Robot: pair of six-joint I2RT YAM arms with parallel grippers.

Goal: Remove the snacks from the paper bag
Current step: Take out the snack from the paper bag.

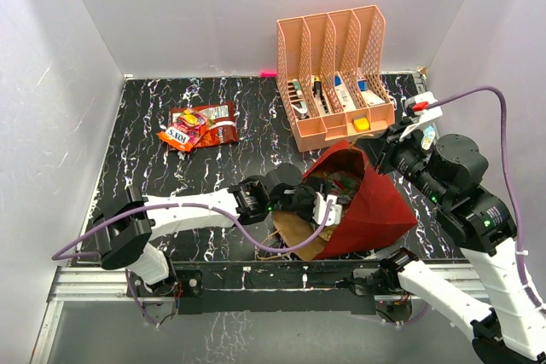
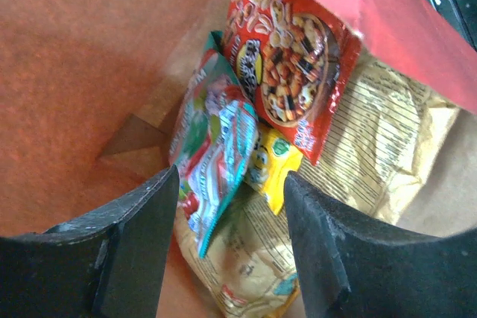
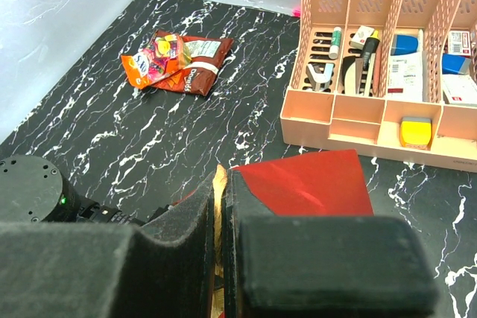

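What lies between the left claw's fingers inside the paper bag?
In the left wrist view, the open left claw straddles a teal-green packet and a small yellow packet, lying on a pale gold packet.

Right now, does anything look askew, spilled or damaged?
The paper bag lies tipped on its side and creased, with the right arm's fingers pinching its rim. The left arm's fingers are open inside it, over the snacks. Nothing looks spilled.

Dark red bag point(image 1: 384, 202) lying tilted, mouth open leftward; red, teal, yellow and gold snacks point(image 2: 287, 72) inside; orange and brown packets point(image 1: 200, 125) lie well apart outside.
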